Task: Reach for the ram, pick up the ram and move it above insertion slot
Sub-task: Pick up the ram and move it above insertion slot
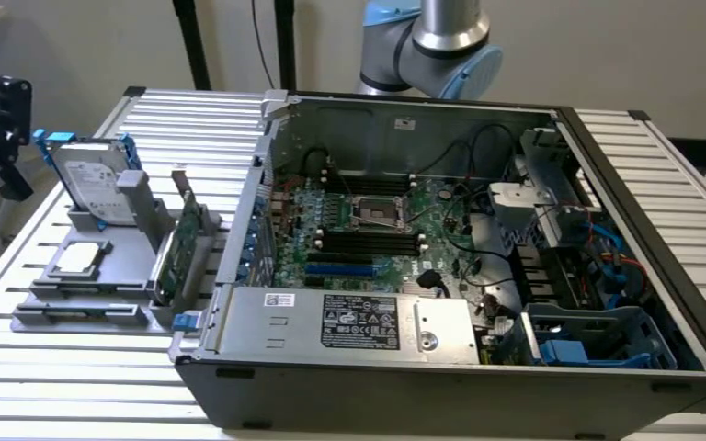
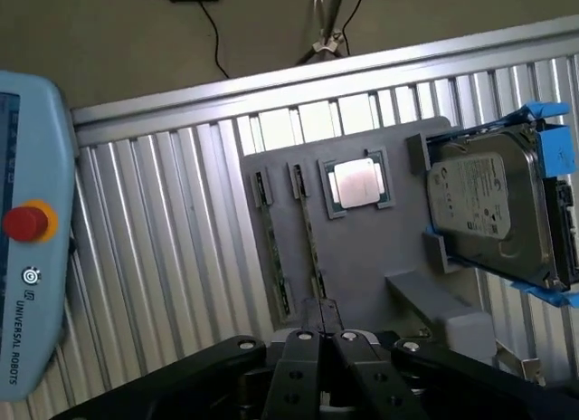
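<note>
Shut and empty, the jaws are held near the ram point(image 2: 309, 235), judged light, stiff, fragile, best gripped by its long edges.

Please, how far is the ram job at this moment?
Done: nothing shows yet. In hand: the end effector, shut with nothing seen in it, hangs over the grey holder, close to the ram sticks seated in it. Left: no ram is gripped or lifted, and none is above the motherboard's black slots.
</note>
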Motion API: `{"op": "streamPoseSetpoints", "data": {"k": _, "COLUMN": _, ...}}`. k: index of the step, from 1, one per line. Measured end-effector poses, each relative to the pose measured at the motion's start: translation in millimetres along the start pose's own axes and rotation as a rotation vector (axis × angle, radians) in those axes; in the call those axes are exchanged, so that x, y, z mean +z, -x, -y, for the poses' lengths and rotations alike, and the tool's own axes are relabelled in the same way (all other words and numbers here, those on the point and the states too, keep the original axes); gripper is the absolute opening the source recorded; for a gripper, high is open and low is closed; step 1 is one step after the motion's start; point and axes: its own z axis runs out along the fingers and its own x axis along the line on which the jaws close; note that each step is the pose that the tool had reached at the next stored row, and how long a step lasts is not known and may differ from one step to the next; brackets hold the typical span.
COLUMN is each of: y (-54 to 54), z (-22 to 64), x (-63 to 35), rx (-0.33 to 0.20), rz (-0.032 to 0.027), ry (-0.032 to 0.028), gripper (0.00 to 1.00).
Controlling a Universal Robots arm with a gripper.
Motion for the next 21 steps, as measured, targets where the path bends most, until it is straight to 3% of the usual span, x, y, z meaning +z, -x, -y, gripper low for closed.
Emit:
{"op": "streamPoseSetpoints", "data": {"k": 15, "y": -0.1, "z": 0.1, "x": 0.0, "rx": -0.269, "rz": -0.0043, "ry": 0.0041, "gripper": 0.11}}
{"op": "streamPoseSetpoints", "data": {"k": 18, "y": 0.0, "z": 0.0, "x": 0.0, "rx": -0.291, "rz": -0.0046, "ry": 0.0041, "gripper": 0.12}}
{"op": "streamPoseSetpoints", "data": {"k": 21, "y": 0.0, "z": 0.0, "x": 0.0, "rx": -0.294, "rz": -0.0047, "ry": 0.0038, "gripper": 0.24}}
